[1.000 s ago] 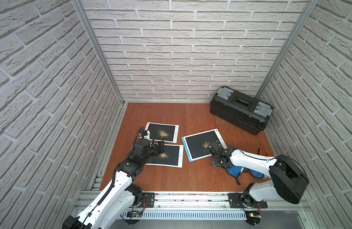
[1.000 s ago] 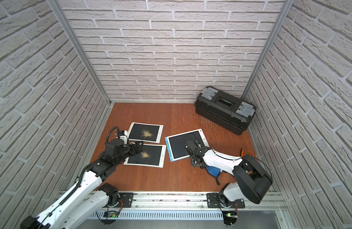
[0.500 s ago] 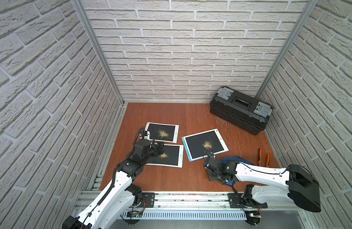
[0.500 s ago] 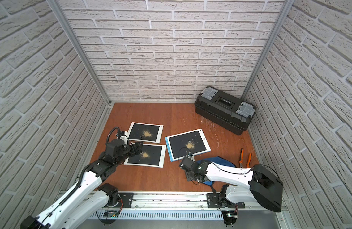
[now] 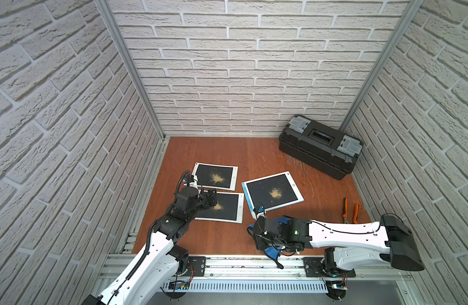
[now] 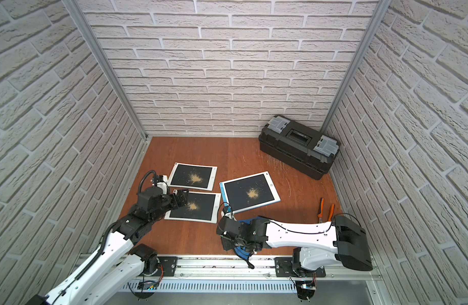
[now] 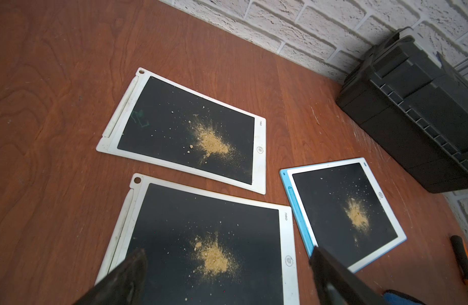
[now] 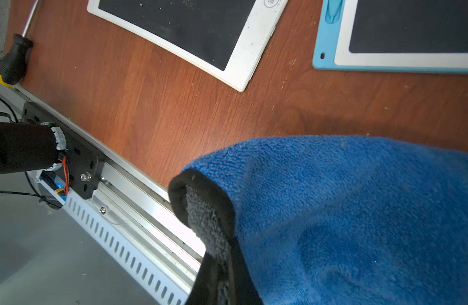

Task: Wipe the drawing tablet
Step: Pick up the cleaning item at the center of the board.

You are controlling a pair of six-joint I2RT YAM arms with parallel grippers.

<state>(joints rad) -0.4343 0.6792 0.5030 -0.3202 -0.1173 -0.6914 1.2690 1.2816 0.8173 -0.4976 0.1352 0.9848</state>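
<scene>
- Left pincer (image 5: 210, 200) has its jaws apart and hovers over the near white tablet (image 5: 225, 208); nothing pins it, so a wipe may shove it into the far white tablet (image 5: 215, 176) just beside.
- All three lie flat on the table (image 5: 222, 150), tan powder (image 7: 214, 260) heaped on each; blue-edged tablet (image 5: 272, 191) is nearest the cloth; a sweep may scatter powder onto neighbours.
- Right pincer (image 8: 219, 237) is clamped on one edge of the blue cloth (image 8: 346, 211), over the front rail (image 8: 138, 200); slack may snag there.
- Toolbox (image 5: 320, 148): lid down; contents unseen.

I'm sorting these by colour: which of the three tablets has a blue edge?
The right tablet, nearest the toolbox: a blue strip runs along one side. The far-left tablet and near-left tablet are white-framed.
</scene>
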